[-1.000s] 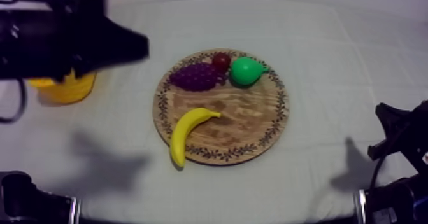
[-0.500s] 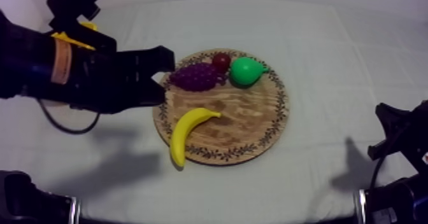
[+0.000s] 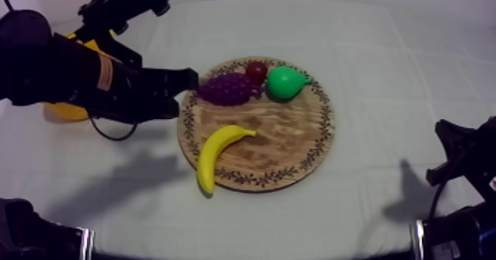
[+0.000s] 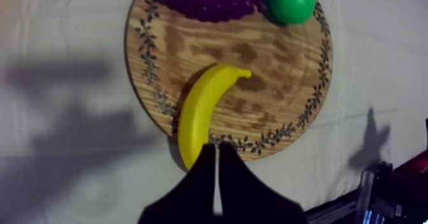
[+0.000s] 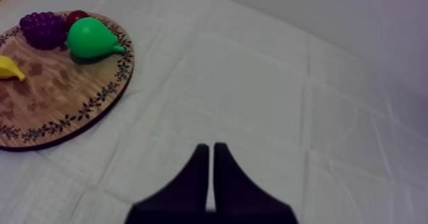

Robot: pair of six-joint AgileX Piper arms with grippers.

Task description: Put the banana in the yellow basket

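Well, at the upper left of the top view the yellow basket (image 3: 63, 113) sits half hidden behind my left arm. My left claw (image 3: 189, 78) hovers, fingers pressed together, beside the grapes (image 3: 227, 89) at the wooden board's (image 3: 295, 148) left rim. The banana (image 3: 215, 154) lies on the board's lower left, one end overhanging the rim. I judge that descending closed could shove it onto the counter (image 3: 384, 71) or knock the grapes. Farther right, my right claw (image 5: 211, 149) idles, fingers together.
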